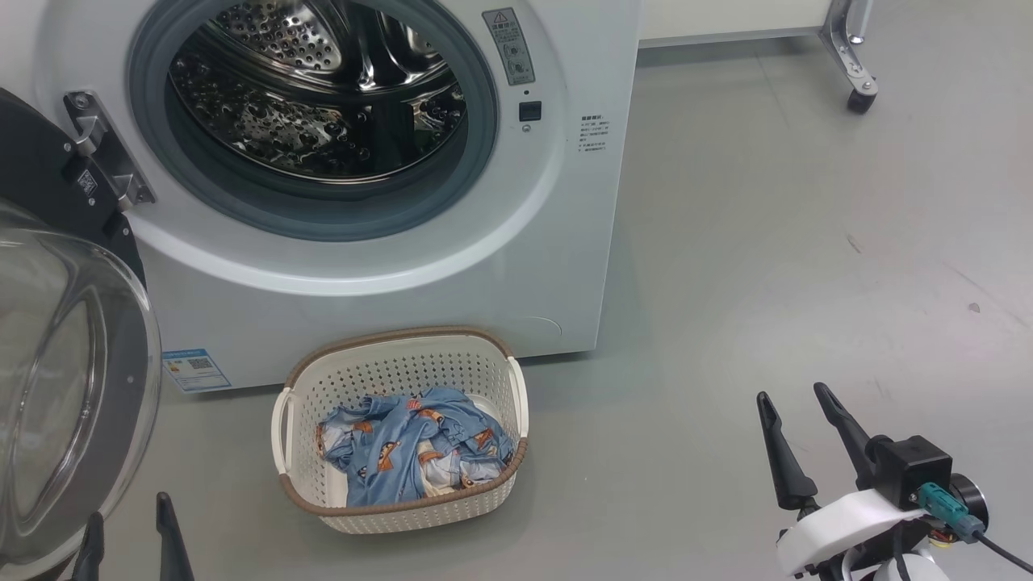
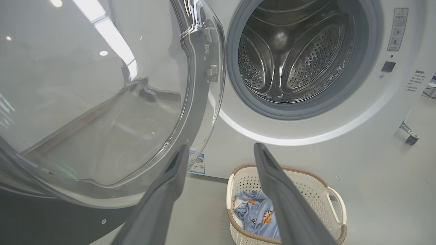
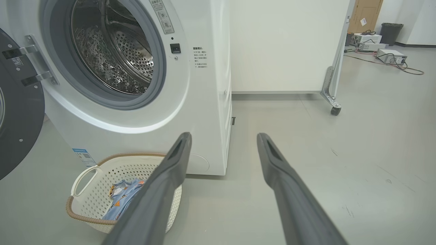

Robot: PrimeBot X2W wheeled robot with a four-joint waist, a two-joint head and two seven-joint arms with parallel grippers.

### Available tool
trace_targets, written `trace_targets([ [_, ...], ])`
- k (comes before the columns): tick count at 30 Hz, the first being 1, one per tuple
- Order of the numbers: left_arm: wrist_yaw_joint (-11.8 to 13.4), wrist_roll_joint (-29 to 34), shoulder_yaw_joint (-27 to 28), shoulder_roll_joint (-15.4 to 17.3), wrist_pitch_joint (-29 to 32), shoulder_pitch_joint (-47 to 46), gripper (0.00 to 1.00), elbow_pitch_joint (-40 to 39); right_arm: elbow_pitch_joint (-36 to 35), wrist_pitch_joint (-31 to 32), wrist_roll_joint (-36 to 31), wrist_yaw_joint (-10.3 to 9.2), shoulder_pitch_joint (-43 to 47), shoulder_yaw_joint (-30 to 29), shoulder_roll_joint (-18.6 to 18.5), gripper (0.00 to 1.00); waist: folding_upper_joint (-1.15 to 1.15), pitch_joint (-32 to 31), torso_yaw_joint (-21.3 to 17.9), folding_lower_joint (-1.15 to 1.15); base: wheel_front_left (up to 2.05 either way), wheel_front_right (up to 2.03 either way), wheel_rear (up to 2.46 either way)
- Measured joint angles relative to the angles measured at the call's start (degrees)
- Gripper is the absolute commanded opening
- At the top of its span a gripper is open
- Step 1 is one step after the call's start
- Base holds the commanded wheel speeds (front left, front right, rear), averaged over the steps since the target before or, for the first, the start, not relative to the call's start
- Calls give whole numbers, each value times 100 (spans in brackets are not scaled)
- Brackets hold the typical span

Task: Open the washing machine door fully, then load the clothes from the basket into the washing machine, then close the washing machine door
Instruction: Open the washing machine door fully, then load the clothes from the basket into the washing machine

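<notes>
The washing machine (image 1: pixel 379 266) stands with its round opening uncovered, the grey rubber gasket (image 1: pixel 476 153) ringing a steel perforated drum (image 1: pixel 315 121) that has nothing in it. The washing machine door (image 1: pixel 56 379) hangs swung out on the machine's left side, held by a metal hinge (image 1: pixel 105 149) bolted beside the opening; its domed clear porthole bulges towards the robot inside a glossy black ring. On the grey floor (image 1: pixel 767 242) just in front of the machine's base, below the opening, sits the basket (image 1: pixel 399 337), cream-white and perforated with a brown woven-look rim. The clothes (image 1: pixel 411 448) lie crumpled inside it, light blue fabric with small orange-brown figures. A blue label (image 1: pixel 195 369) is stuck at the machine's lower left corner, between the door and the basket. The left gripper (image 1: pixel 131 508) is low in front of the machine's left side, close under the open door's lower edge, its two dark fingers spread wide and holding nothing; whether a finger touches the door's rim cannot be told. The right gripper (image 1: pixel 792 394) is out past the machine's right side, well apart from the basket, over bare floor, fingers likewise parted wide and empty. A caster wheel (image 1: pixel 860 100) on a metal foot stands on the floor beyond the machine's right side.
</notes>
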Motion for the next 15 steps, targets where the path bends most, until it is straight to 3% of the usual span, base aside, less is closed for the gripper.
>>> trace_targets([
  [15,-65,-60,-23,-10,0,6,100,82,1,0,1,0,0,-4,21,100,0,46,-17,0,35,-35,0],
])
